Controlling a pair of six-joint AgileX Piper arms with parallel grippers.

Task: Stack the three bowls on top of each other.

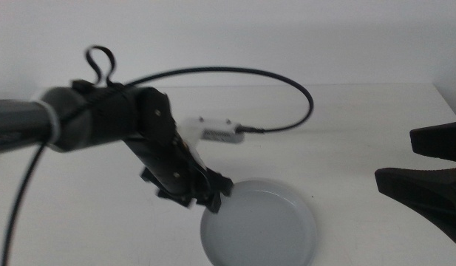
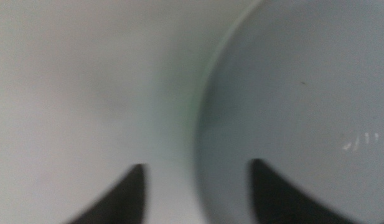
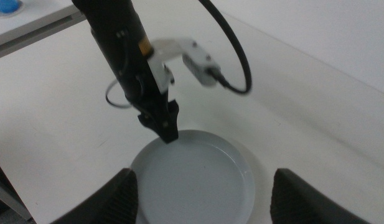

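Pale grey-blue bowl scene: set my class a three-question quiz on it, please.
1. True or false: the left tool is at the rim of the pale grey-blue bowl.
2. How many bowls show in the middle view? A one, B two, C three.
3. Fill in: the right tool waits with its jaws ____, at the table's right side.

Key: 1 true; 2 A; 3 open.

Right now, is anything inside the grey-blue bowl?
The grey-blue bowl looks empty; the left end effector straddles its rim, open. Whether another bowl sits underneath cannot be seen.
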